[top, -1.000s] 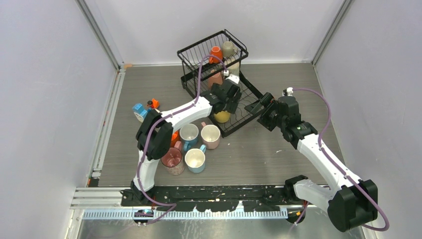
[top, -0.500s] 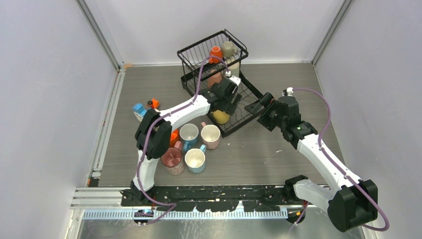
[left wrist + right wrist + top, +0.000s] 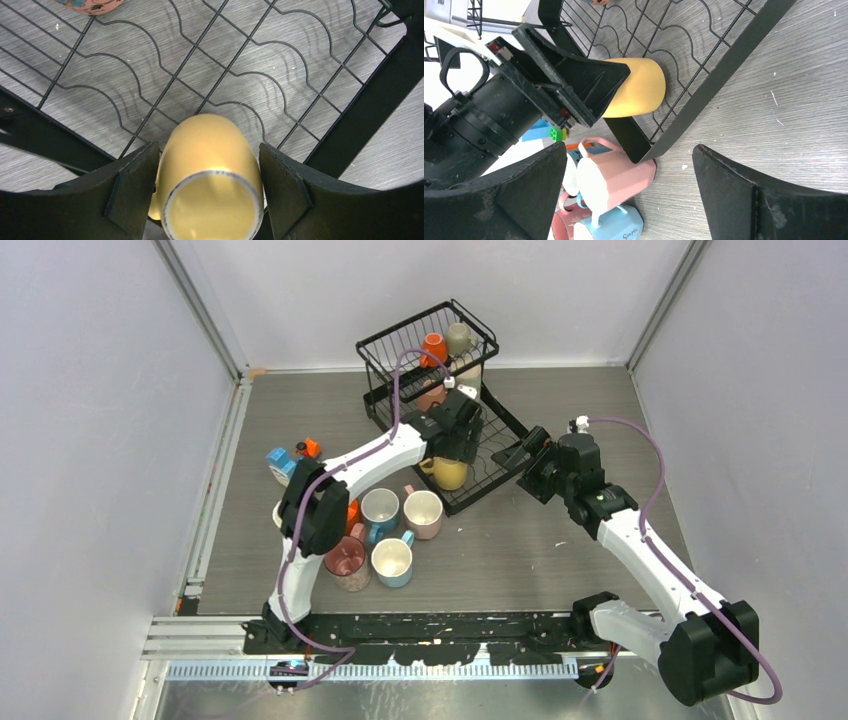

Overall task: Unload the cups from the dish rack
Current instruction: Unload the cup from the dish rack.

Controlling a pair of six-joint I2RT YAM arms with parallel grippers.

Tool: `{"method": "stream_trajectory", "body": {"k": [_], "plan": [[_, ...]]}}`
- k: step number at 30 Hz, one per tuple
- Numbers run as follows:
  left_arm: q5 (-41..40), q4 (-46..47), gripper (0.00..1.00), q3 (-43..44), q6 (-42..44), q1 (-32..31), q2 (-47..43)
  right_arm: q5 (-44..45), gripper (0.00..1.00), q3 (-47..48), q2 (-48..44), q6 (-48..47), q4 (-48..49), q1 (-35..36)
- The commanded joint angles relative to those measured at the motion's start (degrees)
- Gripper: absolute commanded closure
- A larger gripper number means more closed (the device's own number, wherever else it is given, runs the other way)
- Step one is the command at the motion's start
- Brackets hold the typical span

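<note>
A yellow cup [image 3: 448, 474] [image 3: 210, 165] [image 3: 636, 87] stands on the lower wire tray of the black dish rack [image 3: 400, 335] [image 3: 280, 90], near its front corner. My left gripper [image 3: 453, 448] [image 3: 209, 148] comes down over it, and both pads press its sides. An orange cup [image 3: 434, 345] and a beige cup [image 3: 459, 337] sit in the upper basket. A salmon cup [image 3: 432, 397] is below them. My right gripper [image 3: 525, 456] [image 3: 629, 150] hovers open and empty beside the rack's right edge.
Several cups stand together on the table in front of the rack: light blue [image 3: 380, 507], pink [image 3: 423, 512] [image 3: 616, 175], another light blue [image 3: 392, 560] and salmon [image 3: 346, 560]. Blue and orange blocks [image 3: 285, 458] lie to the left. Walls enclose the table.
My left gripper has moved a little toward the rack's back and its fingers have narrowed onto the yellow cup. The right arm has stayed still.
</note>
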Motion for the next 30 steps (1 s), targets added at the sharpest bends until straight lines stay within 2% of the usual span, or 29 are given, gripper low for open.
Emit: {"method": "stream_trajectory", "body": {"k": [1, 9, 20, 30], "plan": [[-0.3, -3.1, 0.25, 4.9, -2.7, 0.1, 2.6, 0.4, 0.00, -0.2, -1.7, -0.1, 1.6, -0.3], [-2.5, -3.1, 0.16, 7.2, -0.1, -0.6, 3.9, 0.0, 0.00, -0.2, -1.3, -0.2, 1.8, -0.3], [-5.3, -4.8, 0.14, 11.6, 4.5, -0.9, 3.9, 0.4, 0.00, -0.1, -1.8, -0.7, 1.2, -0.3], [-12.7, -15.0, 0.14, 15.9, -2.3, -3.3, 2.6, 0.1, 0.00, -0.7, -1.1, -0.5, 2.2, -0.3]]}}
